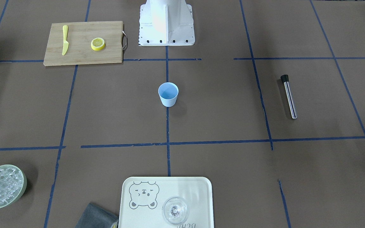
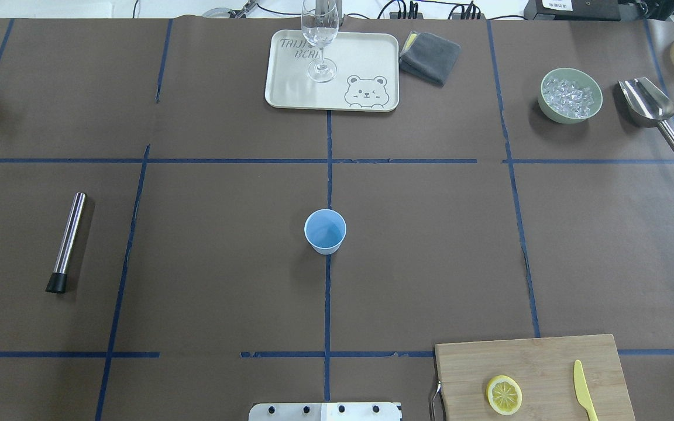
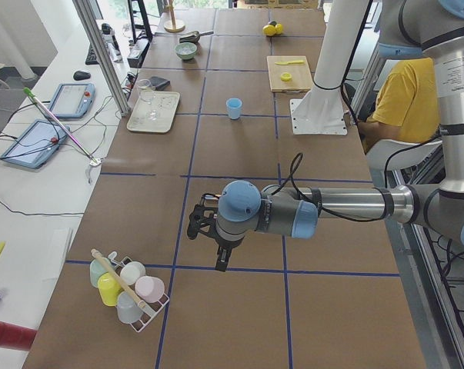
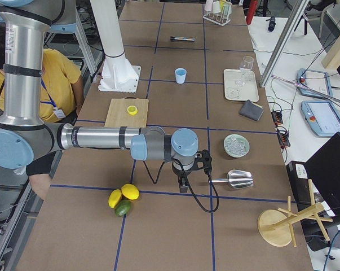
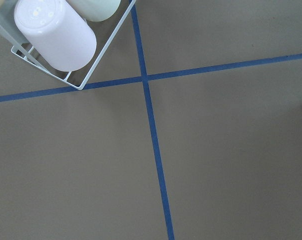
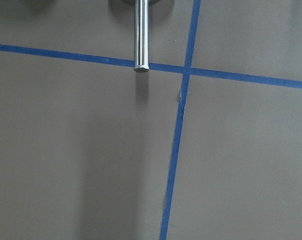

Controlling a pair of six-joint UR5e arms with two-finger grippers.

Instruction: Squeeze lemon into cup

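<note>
The lemon slice (image 1: 98, 44) lies flat on a wooden cutting board (image 1: 81, 53) near the robot base; it also shows in the overhead view (image 2: 504, 394). The light-blue cup (image 1: 168, 94) stands upright in the middle of the table, also in the overhead view (image 2: 325, 231), and looks empty. My left gripper (image 3: 221, 264) hangs over bare table far from the cup, near a cup rack. My right gripper (image 4: 182, 186) hangs over the table's other end, beside a metal scoop. Both show only in the side views, and both are open.
A yellow plastic knife (image 1: 65, 40) lies on the board. A steel muddler (image 2: 68, 241) lies left of the cup. A tray (image 2: 366, 52) holds a stemmed glass (image 2: 320, 41), with a grey cloth (image 2: 429, 55), an ice bowl (image 2: 570, 95) and a scoop (image 2: 650, 108) along the far edge.
</note>
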